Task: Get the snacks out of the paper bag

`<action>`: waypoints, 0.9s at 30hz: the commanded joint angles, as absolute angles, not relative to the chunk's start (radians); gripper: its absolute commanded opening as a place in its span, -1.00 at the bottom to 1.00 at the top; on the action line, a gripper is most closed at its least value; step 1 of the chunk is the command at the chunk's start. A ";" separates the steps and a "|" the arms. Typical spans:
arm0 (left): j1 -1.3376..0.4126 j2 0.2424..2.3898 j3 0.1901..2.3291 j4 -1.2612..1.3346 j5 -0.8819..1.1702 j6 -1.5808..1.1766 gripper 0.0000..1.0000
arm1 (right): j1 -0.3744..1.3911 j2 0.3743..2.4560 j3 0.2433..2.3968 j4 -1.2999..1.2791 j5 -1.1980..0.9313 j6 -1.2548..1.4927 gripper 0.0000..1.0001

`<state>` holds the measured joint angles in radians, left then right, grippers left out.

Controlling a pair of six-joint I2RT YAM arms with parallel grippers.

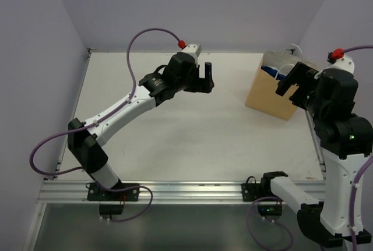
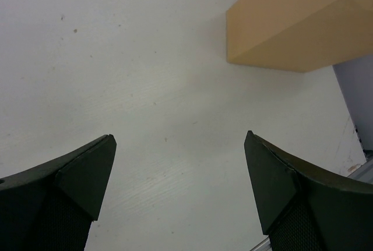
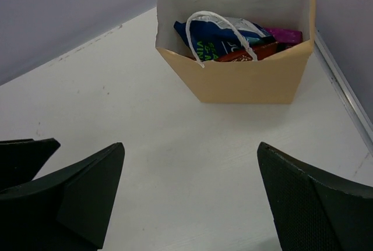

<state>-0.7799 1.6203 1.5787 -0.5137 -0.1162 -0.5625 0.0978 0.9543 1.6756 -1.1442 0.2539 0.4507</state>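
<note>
Tan paper bag [image 3: 245, 82] ahead of right gripper [image 3: 189, 152], snacks [image 3: 215, 40] inside.

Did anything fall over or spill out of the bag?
No, nothing looks odd. The paper bag stands upright on the table, and the snacks all sit inside it, none spilled.

Soft, even light from above fills all three views, bright and flat. Shadows on the white table [image 1: 192, 140] are faint and blurred. The paper bag [image 3: 245, 82] is sharp in both wrist views; the dark fingers [image 2: 81, 175] close to the lens look soft and underexposed.
</note>
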 commanded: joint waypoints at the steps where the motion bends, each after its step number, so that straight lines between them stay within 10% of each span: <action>1: -0.804 1.680 1.713 -0.572 -0.129 -0.526 1.00 | 0.098 1.034 1.764 -1.149 0.232 0.414 0.98; 9: -0.808 1.663 1.675 -0.633 -0.179 -0.577 0.96 | 0.103 1.334 1.957 -1.069 -0.041 0.298 0.86; 27: -0.638 1.459 1.444 -0.687 -0.112 -0.617 0.97 | 0.187 1.773 2.261 -1.172 0.391 0.359 0.71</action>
